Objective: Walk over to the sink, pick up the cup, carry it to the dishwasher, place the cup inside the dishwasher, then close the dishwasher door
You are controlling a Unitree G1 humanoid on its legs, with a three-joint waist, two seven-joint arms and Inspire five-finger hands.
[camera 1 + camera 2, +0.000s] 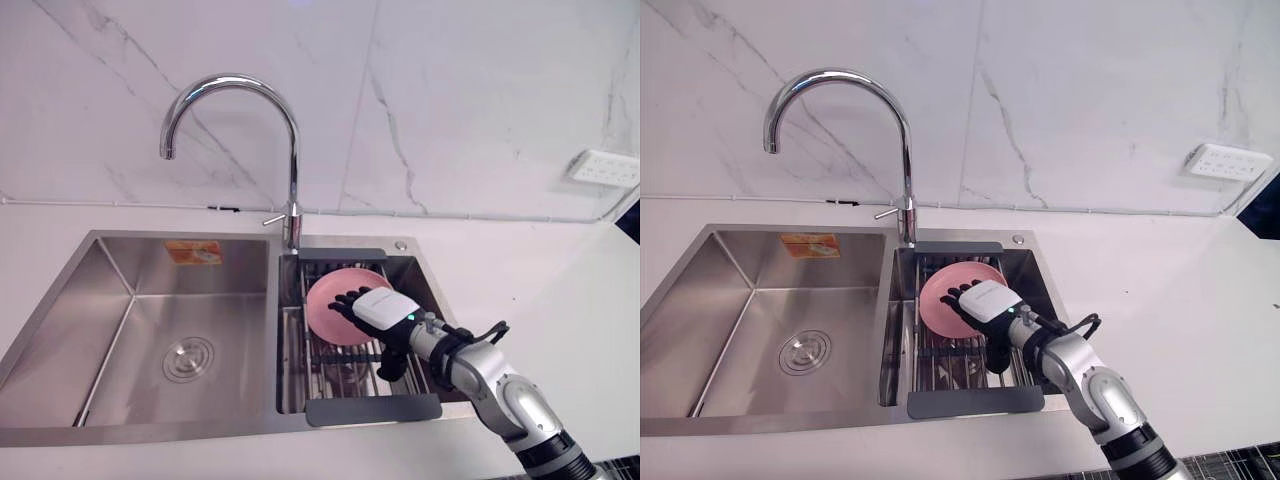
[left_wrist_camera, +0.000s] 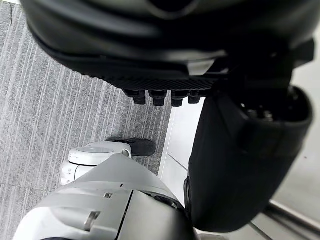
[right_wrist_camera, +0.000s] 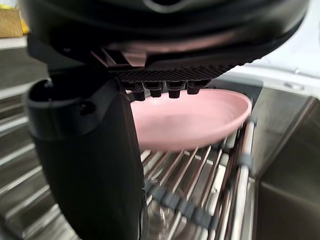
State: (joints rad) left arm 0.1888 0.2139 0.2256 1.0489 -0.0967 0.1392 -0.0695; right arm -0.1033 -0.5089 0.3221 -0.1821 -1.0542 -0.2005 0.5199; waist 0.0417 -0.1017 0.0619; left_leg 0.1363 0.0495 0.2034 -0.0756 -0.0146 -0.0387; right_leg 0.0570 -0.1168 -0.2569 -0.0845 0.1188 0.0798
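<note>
While the right arm is reached in over the sink's (image 1: 150,300) front right corner, the right hand (image 1: 385,310) is held palm-down over a pink plate (image 1: 325,300) on the rack (image 1: 330,378), fingers straight and slightly apart, nothing gripped. A glassy shape (image 3: 157,222) is seen beneath the rack bars; whether it is the cup cannot be told. The left hand (image 2: 165,50) is hung above the floor (image 2: 50,125), fingers straight.

Bright, even light from above. White glints ran along the tap (image 1: 236,81) and the walls of the steel sink (image 1: 60,330). Marble wall (image 1: 450,100) was lit flat, shadows soft; the right basin (image 1: 290,340) sat dimmer.
</note>
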